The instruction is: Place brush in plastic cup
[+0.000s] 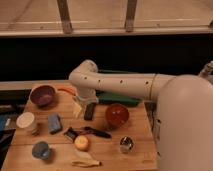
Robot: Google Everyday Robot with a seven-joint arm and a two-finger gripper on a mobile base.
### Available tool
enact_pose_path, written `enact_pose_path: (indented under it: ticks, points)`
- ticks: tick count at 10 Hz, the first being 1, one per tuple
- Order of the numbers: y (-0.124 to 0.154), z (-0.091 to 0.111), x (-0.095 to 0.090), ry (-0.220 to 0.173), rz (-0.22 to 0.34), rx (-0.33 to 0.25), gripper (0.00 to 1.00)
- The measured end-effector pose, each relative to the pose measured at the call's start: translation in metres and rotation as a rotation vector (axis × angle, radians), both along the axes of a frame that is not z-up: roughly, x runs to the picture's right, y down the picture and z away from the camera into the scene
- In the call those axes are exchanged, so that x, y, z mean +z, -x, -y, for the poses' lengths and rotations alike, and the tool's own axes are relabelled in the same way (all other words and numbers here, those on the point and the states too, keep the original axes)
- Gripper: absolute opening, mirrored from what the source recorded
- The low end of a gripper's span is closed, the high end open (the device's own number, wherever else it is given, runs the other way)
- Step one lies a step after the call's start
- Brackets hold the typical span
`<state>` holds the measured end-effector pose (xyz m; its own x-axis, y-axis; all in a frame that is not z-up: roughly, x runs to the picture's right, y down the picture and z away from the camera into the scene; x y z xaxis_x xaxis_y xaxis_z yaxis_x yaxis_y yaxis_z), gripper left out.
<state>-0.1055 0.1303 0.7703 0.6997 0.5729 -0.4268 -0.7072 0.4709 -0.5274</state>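
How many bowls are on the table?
2. The purple bowl sits at the back left; the red bowl is right of the middle. The gripper hangs between them. The arm might hide another.

1 camera looks down past the arm (125, 85) onto table (142, 152); gripper (81, 104) near far edge.

One brush (88, 131), one plastic cup (41, 150), two bowls (43, 95) (116, 115), one end effector (80, 106) above the table (108, 153)

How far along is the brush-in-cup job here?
Nothing looks done: the brush lies on the table, apart from the plastic cup. In hand: the gripper hangs beyond the brush, not on it. Left: grasp, carry, drop it in.
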Motion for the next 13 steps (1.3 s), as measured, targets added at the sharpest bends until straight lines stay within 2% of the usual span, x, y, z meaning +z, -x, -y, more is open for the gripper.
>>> enact_pose_path:
  ticks: [1, 3, 6, 9, 13]
  points:
    - [0.000, -0.017, -0.003, 0.037, 0.001, 0.028, 0.80]
    - [-0.006, -0.037, -0.008, 0.081, -0.016, 0.064, 0.80]
    - [-0.017, -0.060, 0.012, 0.139, -0.047, 0.098, 0.80]
    - [-0.022, -0.073, 0.032, 0.174, -0.076, 0.092, 0.80]
    - [-0.029, -0.081, 0.051, 0.201, -0.120, 0.057, 0.80]
